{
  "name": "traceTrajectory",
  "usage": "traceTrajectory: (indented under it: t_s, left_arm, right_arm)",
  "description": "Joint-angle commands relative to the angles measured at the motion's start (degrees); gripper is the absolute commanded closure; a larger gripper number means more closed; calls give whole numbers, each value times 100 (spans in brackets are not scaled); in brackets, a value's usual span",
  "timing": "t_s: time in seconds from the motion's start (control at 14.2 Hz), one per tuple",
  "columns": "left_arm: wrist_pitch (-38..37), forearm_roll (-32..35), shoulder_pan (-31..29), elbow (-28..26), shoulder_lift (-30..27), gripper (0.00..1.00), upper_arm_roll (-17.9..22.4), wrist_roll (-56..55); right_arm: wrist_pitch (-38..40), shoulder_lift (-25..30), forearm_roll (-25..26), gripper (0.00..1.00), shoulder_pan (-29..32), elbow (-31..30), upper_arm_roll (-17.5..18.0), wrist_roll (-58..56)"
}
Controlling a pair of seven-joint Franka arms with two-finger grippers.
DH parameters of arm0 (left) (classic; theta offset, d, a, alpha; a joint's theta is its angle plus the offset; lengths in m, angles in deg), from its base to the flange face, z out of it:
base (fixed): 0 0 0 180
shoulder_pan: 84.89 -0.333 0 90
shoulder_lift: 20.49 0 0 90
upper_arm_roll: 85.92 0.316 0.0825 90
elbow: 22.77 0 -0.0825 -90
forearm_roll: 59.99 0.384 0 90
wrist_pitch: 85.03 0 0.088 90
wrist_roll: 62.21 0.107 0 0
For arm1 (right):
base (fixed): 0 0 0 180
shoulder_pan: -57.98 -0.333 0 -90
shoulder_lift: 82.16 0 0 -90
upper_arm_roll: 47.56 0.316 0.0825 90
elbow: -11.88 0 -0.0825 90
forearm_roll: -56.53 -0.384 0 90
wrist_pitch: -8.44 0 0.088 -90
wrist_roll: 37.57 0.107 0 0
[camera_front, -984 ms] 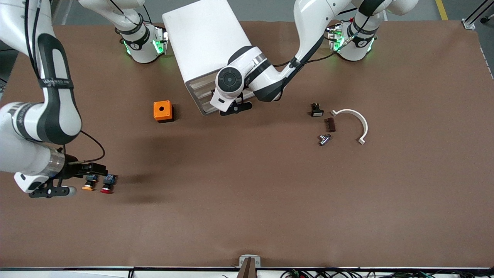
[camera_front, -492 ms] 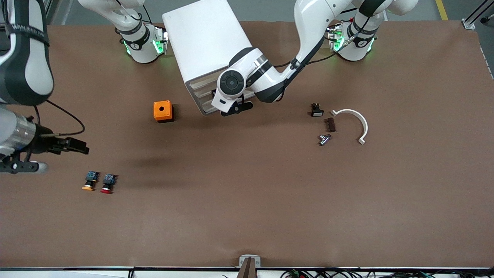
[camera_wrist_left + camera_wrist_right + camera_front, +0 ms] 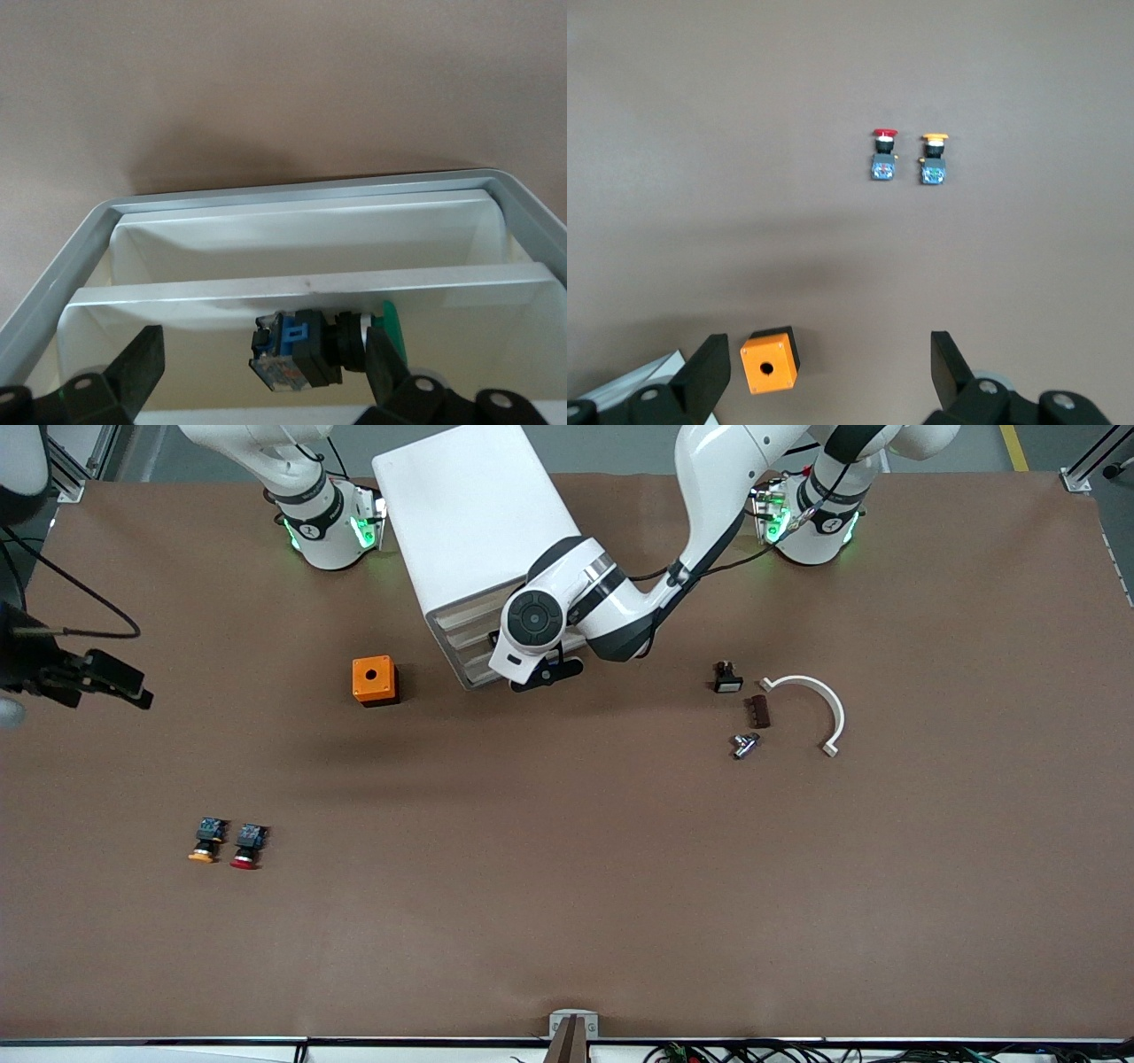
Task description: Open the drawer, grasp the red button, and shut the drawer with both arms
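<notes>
While button [image 3: 245, 849] w/ red cap lies on surface [image 3: 567, 921] nearest cam, touching nothing, orange-capped twin [image 3: 205, 845] at its 9 o'clock, right gripper [image 3: 115, 682] hangs over surface edge, jaws spread, empty. Left gripper [image 3: 542, 674], jaws spread, sits at drawer [image 3: 469, 657] front, prob. to shut it.
</notes>
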Motion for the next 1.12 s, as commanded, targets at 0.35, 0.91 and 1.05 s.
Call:
traceTrajectory:
  t_s: [0.35, 0.91, 1.05]
  left_arm:
    - [33, -309, -363, -55, -291, 0, -19, -40]
    - [25, -230, -1743, -72, -951, 0, -10, -48]
    - [24, -221, -2051, -72, -995, 0, -10, -57]
  right_arm:
    - [12, 532, 133, 0, 3, -385, 44, 43]
    - [144, 523, 107, 0, 230, -200, 227, 139]
    - [214, 532, 106, 0, 895, -200, 876, 139]
